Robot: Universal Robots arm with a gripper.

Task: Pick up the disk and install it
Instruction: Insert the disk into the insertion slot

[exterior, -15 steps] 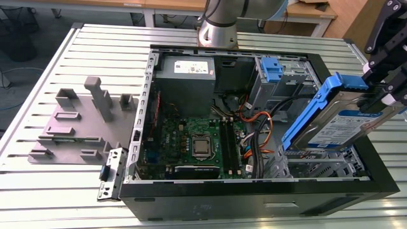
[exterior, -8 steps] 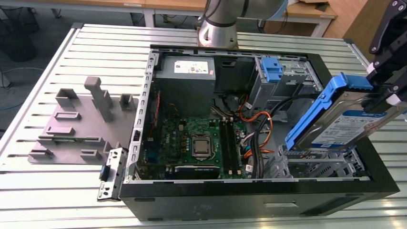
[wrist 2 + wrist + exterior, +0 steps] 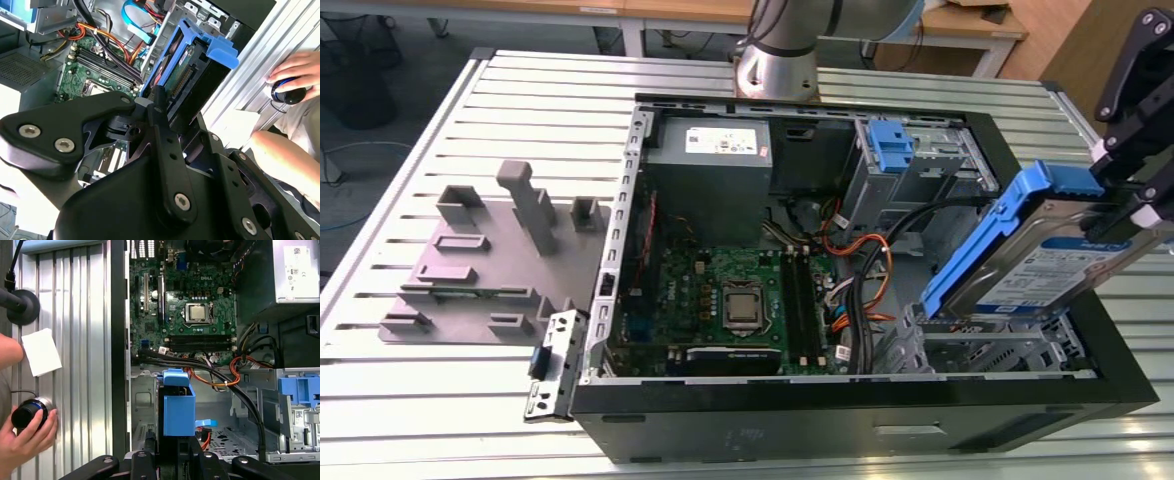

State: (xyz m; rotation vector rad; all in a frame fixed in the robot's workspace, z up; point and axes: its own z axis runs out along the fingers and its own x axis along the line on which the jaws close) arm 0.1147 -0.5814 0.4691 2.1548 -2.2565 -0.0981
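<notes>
The disk (image 3: 1027,262), a silver drive with a white-and-blue label in a blue caddy, hangs tilted over the drive cage (image 3: 987,352) at the near corner of the open computer case on the exterior view's right. My gripper (image 3: 1117,222) is shut on its upper end, with the disk slanting down toward the cage. In the second wrist view the disk (image 3: 186,75) sticks out past my gripper (image 3: 159,106), its connector edge showing. In the first wrist view the blue caddy (image 3: 178,409) rises from my gripper (image 3: 170,456) above the cage floor.
The case (image 3: 854,405) holds a motherboard (image 3: 720,300), cable bundles (image 3: 854,270), a grey power supply (image 3: 720,142) and another blue bracket (image 3: 890,148) in the far bay. A grey fixture plate (image 3: 480,262) lies on the exterior view's left. A person's hand (image 3: 27,426) grips a knob beside the case.
</notes>
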